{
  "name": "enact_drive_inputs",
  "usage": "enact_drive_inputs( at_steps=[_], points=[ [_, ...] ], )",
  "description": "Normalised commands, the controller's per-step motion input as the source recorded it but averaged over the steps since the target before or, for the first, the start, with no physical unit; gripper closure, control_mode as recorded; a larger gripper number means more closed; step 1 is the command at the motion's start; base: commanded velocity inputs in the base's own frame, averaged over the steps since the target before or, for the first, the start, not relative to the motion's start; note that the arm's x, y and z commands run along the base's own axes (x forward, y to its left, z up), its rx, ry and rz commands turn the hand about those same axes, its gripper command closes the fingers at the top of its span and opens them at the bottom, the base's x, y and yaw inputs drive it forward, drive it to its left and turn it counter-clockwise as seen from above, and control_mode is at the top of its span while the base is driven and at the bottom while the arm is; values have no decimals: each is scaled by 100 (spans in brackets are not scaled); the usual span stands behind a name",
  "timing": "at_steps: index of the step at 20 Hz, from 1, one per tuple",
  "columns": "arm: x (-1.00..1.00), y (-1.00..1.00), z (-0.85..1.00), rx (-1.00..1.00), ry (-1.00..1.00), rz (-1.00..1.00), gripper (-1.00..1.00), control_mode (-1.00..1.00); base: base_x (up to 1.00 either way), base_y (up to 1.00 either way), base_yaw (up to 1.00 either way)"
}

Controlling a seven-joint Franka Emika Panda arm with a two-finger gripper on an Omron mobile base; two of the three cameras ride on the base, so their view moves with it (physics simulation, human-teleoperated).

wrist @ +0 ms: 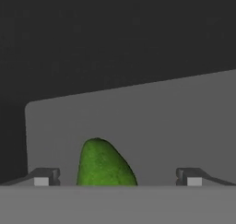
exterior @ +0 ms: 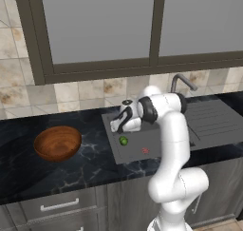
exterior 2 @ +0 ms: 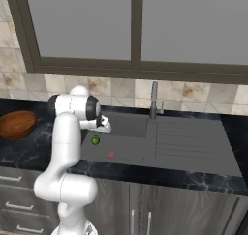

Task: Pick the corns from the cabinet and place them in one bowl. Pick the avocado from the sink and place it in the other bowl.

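The avocado [exterior: 124, 140] [exterior 2: 95, 140], a small dark green ball, lies on the floor of the dark grey sink [exterior: 154, 139] [exterior 2: 127, 126], near its left side. My gripper [exterior: 121, 129] [exterior 2: 104, 128] hangs just above it, pointing down and open. In the hand view the avocado [wrist: 105, 165] sits low between my two spread fingertips [wrist: 44, 177], with my gripper [wrist: 117, 178] touching nothing. The reddish-brown other bowl [exterior: 57, 142] [exterior 2: 17, 124] stands on the black counter left of the sink. The corns are out of view.
A tiny red item [exterior: 145, 150] [exterior 2: 111, 154] lies in the sink to the right of the avocado. The curved grey faucet [exterior: 182, 81] [exterior 2: 154, 101] rises behind the basin, with a ribbed drainboard [exterior: 213, 118] [exterior 2: 189, 137] to the right. Window panels fill the wall above.
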Motion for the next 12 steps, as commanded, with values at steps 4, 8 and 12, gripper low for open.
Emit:
enact_drive_inputs(
  at_steps=[4,8,12],
  points=[
    [6,3,-25,1,3,-1,-100,-100,0,0,0],
    [1,0,-20,1,3,0,-100,-100,0,0,0],
    [1,0,-2,2,5,1,-100,-100,0,0,0]
  ],
)
